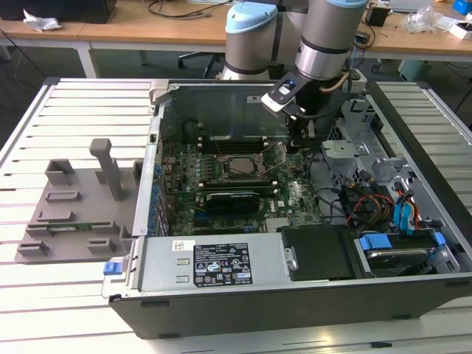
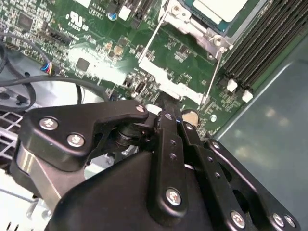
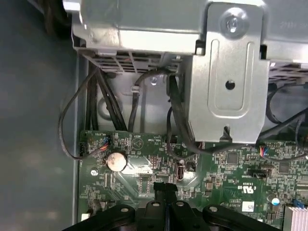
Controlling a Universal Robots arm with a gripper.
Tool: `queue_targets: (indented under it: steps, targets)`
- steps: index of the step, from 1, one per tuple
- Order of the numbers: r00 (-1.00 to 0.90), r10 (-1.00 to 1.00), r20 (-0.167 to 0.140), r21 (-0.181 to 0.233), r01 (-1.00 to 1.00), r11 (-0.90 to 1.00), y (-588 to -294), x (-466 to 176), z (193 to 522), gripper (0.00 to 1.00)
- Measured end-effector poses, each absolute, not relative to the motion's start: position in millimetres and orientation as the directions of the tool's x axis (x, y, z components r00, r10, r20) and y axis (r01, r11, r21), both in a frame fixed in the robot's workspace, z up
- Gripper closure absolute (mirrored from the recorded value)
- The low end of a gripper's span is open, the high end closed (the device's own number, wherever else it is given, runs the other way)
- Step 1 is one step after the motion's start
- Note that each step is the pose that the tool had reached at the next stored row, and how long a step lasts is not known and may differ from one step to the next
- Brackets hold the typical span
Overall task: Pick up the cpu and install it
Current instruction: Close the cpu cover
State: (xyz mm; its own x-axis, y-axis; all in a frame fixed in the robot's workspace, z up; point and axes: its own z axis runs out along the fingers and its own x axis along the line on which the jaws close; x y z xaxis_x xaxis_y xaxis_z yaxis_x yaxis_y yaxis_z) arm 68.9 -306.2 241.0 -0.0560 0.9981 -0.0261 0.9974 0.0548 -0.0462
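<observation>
The cpu [image 1: 240,168] lies flat in the socket on the green motherboard, inside the open computer case. Its silvery top [image 2: 220,8] shows in the second wrist view, with the metal load plate [image 2: 175,62] and its wire lever swung up off it. My gripper [image 1: 297,144] hangs inside the case to the exterior view's right of the socket, apart from the cpu. Its black fingers are shut together in both wrist views [image 2: 168,108] [image 3: 164,188], with the tips at the free edge of the raised load plate. I see nothing held between them.
A grey plastic tray [image 1: 74,206] with upright posts lies outside the case at the exterior view's left. A metal drive bracket [image 3: 226,86] and black cables [image 3: 96,110] crowd the board's edge. Memory slots [image 2: 269,43] and the case wall [image 2: 274,144] flank the socket.
</observation>
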Motion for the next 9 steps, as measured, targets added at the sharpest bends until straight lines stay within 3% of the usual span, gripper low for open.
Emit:
queue_targets:
  steps: [9]
  targets:
    - [-0.056, 0.998, -0.026, -0.045, 0.997, 0.055, -306.2, 44.3, 239.9, 0.89]
